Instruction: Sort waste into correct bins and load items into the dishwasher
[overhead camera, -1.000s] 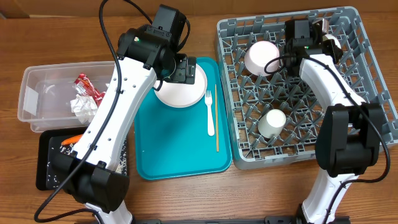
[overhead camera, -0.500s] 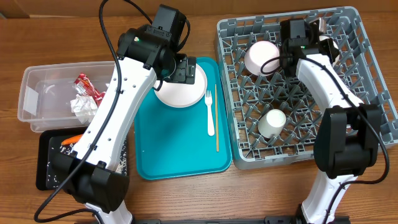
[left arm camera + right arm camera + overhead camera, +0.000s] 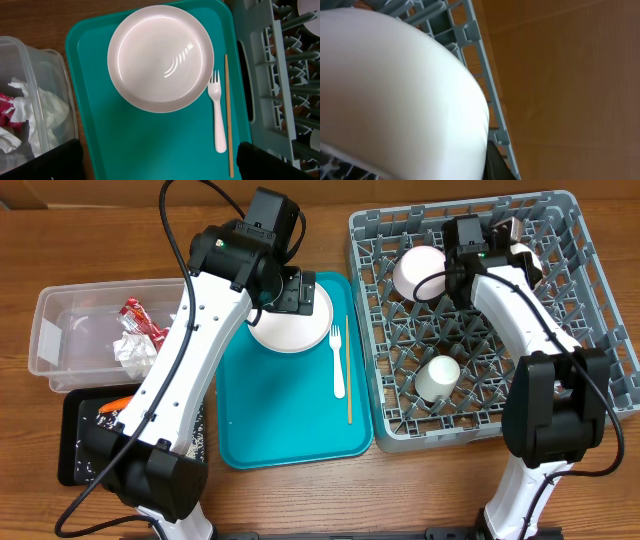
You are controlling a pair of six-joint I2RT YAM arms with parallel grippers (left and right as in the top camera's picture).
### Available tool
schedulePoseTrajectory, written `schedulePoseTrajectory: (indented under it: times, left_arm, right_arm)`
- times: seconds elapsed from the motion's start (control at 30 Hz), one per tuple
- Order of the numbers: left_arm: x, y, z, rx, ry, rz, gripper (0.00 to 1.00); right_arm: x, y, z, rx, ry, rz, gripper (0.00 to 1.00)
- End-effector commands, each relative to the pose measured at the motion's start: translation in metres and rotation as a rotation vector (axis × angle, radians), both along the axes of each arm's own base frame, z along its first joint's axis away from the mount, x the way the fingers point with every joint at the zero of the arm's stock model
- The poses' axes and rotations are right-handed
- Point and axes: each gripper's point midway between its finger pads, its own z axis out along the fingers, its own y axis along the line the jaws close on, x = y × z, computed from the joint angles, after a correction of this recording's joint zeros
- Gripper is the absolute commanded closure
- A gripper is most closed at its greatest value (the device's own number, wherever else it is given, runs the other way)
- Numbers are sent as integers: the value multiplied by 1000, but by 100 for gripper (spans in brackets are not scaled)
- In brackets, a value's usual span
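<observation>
Left fingers point(image 3: 52, 162) are spread as wide as they go and hold nothing, hanging over the plate point(image 3: 161, 57) on the teal tray point(image 3: 100, 145) mid-counter, with the fork point(image 3: 218, 115) and wooden stick point(image 3: 228, 110) just beside it. Right fingers point(image 3: 505, 230) are closed over the grey rack point(image 3: 590, 280) at the counter's point(image 3: 420, 490) far right corner; can't tell if they've pinched anything. Since a second ago the right wrist slid a bit left toward the upturned bowl point(image 3: 418, 272), and the left arm didn't budge. The overhead shows the cup point(image 3: 437, 377), the clear tub point(image 3: 60, 330) with napkins point(image 3: 130, 348) and red wrapper point(image 3: 135, 313) at the left edge, and the black tray point(image 3: 75, 440) at the near left corner. The right wrist cam is mostly one big white bowl point(image 3: 395, 90).
</observation>
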Motion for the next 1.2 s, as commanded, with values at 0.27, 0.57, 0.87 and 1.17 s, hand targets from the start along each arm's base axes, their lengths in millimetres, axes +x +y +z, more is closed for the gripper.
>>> schedulePoseTrajectory:
  times: [0.27,0.57,0.87,1.17]
  left_arm:
    - [1,1,14,3,-40,-14,0]
    - [1,1,14,3,-40,-14,0]
    - [1,1,14,3,-40,-14,0]
    - [1,1,14,3,-40,-14,0]
  right_arm:
    - [-29,40,-71,303,271,101,62]
    - [-31,70,-48,317,260,186,5]
    - [-33,104,-9,513,183,342,0]
    - [-29,107,38,615,-12,374,0]
